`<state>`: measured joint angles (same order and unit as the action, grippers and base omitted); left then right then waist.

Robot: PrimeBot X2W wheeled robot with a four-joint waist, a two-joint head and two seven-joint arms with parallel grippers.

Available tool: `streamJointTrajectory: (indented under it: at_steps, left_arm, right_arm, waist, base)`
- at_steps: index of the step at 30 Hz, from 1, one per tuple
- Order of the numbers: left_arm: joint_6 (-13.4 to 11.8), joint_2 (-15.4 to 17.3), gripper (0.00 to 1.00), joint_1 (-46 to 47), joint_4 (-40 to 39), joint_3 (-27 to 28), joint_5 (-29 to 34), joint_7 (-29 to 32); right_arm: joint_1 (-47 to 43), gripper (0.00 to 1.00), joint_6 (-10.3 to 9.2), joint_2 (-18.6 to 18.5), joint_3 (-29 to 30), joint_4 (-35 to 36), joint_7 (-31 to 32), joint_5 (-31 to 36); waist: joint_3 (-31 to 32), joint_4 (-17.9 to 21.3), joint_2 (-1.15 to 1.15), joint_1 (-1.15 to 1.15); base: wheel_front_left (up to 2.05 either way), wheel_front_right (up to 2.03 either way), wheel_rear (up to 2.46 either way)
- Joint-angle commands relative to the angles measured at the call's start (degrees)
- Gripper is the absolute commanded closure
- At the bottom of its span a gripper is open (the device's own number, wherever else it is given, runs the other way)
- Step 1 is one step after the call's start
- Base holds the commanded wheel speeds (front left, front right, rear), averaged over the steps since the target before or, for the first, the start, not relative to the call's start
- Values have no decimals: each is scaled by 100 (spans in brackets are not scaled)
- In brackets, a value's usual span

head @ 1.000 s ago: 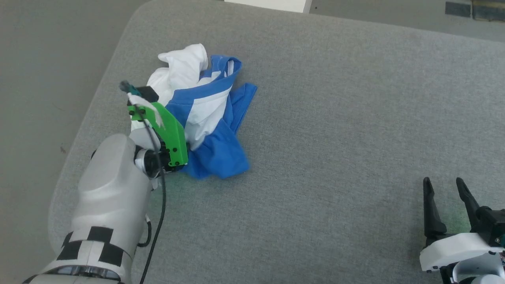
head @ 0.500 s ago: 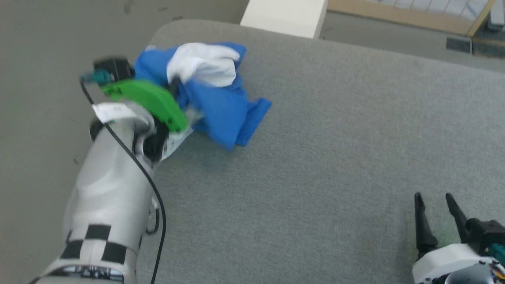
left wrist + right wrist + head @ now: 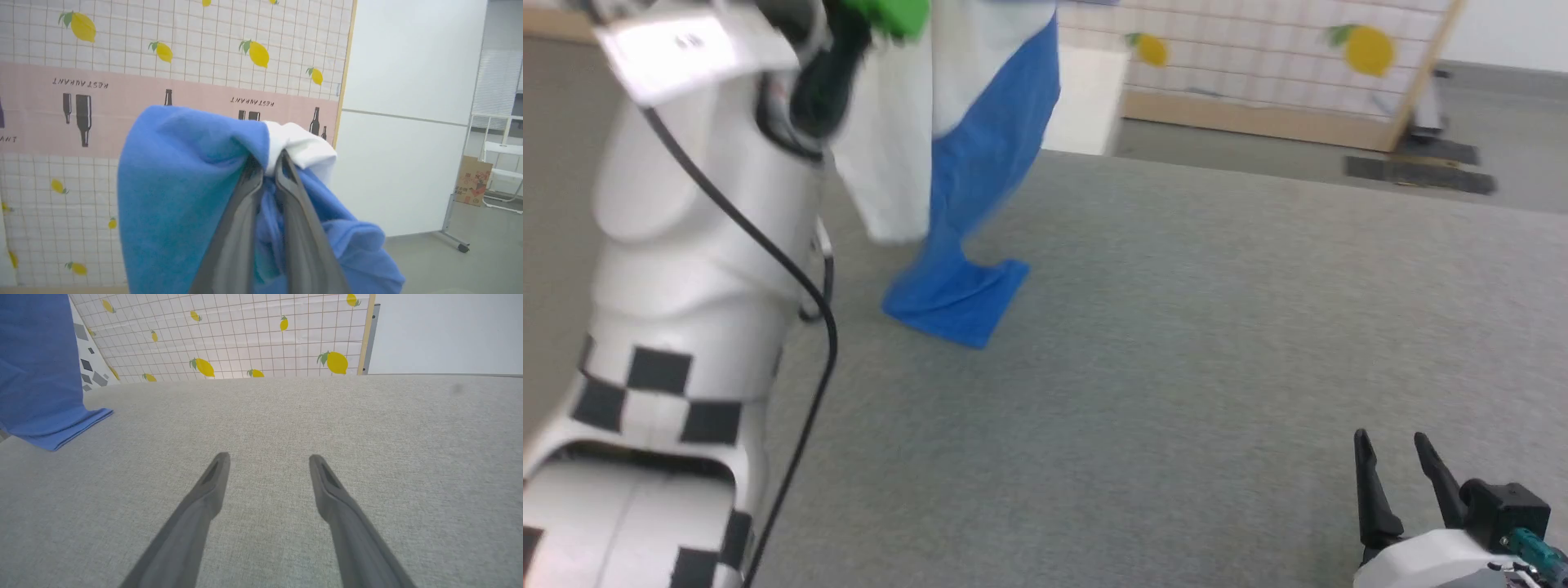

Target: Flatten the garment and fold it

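Looks like a robot test lab or studio, dressed with props rather than lived in. Backed by a wood-framed printed screen (image 3: 81, 122) of lemons, bottles and restaurant lettering, set on a bare grey floor (image 3: 470, 269). Fitted with a broad work table (image 3: 261, 416) wrapped in grey fabric, plain white partition walls (image 3: 408, 81) and window blinds (image 3: 496, 81), with a cardboard box (image 3: 473, 181) and a white frame (image 3: 502, 149) off to one side.

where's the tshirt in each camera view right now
Head view: garment hangs at upper left, its blue end touching the table.
Left wrist view: garment at centre, pinched by the left gripper.
Right wrist view: garment at the left edge.
Shared landmark: lemon-print screen behind.
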<state>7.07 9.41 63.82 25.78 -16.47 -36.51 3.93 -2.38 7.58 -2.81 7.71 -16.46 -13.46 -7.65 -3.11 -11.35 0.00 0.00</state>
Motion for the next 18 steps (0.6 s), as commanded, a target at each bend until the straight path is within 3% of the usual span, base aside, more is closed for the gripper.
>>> streamJointTrajectory:
  at_steps: [1,11,18]
  left_arm:
    - [41,43,100,306,-129,5,-92,-25]
    - [41,-61,100,1143,-336,-220,-466,83]
    - [41,-270,100,645,-118,-517,-816,316]
  right_arm:
    - [52,0,-9,-7,-22,-63,-60,-42]
    - [5,0,-9,-7,28,-259,-136,-71]
    - [-29,0,-9,-7,71,-260,-150,-84]
  waist:
    - [245,741,0,0]
    - [256,1668,0,0]
    - [119,1874,0,0]
  base:
    - [0,0,0]
    - [0,0,0]
    - [0,0,0]
